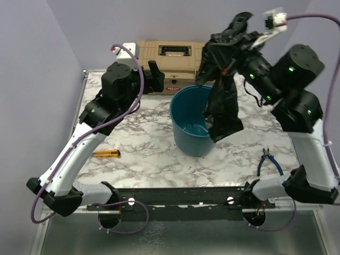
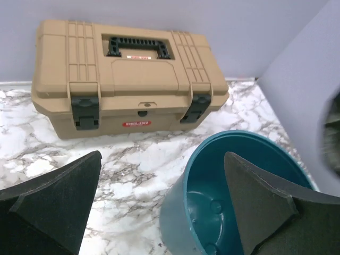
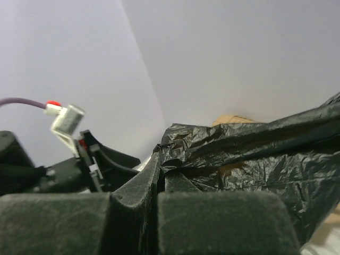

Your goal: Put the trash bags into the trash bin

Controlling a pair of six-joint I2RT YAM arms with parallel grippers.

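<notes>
Right tool (image 3: 158, 180) pinches the limp, likely slippery bag (image 1: 223, 101) by its bunched top above the bin (image 1: 183, 135); left tool (image 1: 155, 74) gapes wide.

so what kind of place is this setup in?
Looks like a robot test bench, not a real room: marble-print tabletop boxed in by plain lilac walls, with staged props like a tan toolbox and pliers.

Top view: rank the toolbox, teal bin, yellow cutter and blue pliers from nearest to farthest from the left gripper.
From the left gripper:
1. Toolbox, just behind it at the table's back edge.
2. Trash bin, to its right, mid-table.
3. Yellow cutter, near-left part of the table.
4. Blue pliers, near-right, across the table.
</notes>
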